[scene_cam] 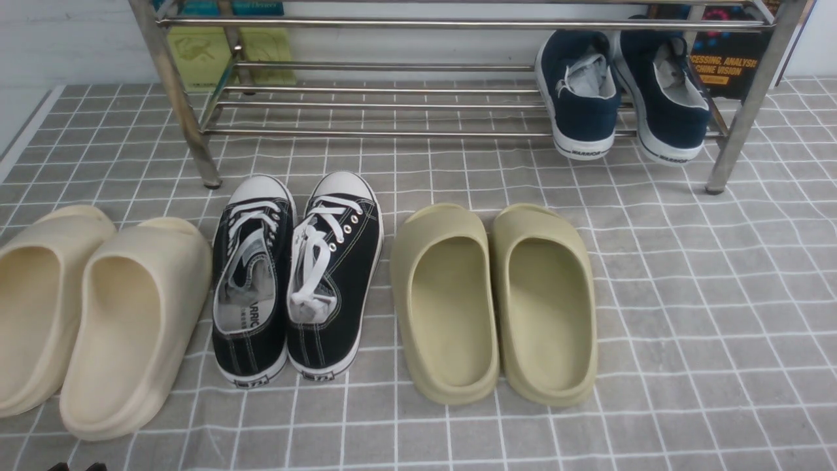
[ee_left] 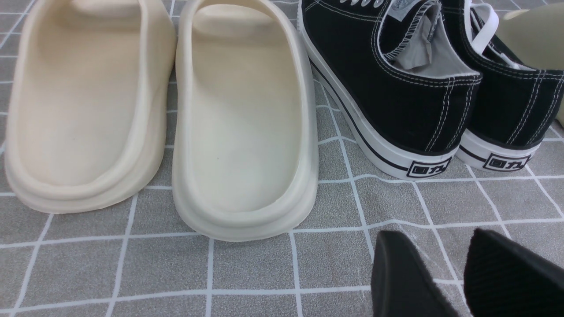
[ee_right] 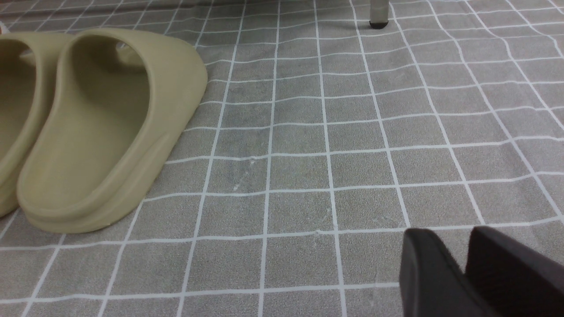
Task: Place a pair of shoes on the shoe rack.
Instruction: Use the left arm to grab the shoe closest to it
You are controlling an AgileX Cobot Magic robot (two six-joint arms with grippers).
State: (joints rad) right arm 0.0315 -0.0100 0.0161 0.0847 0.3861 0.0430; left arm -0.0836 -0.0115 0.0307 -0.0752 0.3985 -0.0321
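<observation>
The pair of shoes, two black canvas sneakers with white laces and toe caps, stands side by side on the grey tiled cloth in front of the shoe rack, toes toward it. In the left wrist view their heels lie just beyond my left gripper, which is open with only floor between its fingers. Its tips barely show at the front view's bottom edge. My right gripper hovers over bare cloth, its black fingers slightly apart and holding nothing. A rack leg stands ahead of it.
Cream slides sit left of the black sneakers, olive slides right of them. Navy sneakers rest on the rack's right end. Books lean behind the rack.
</observation>
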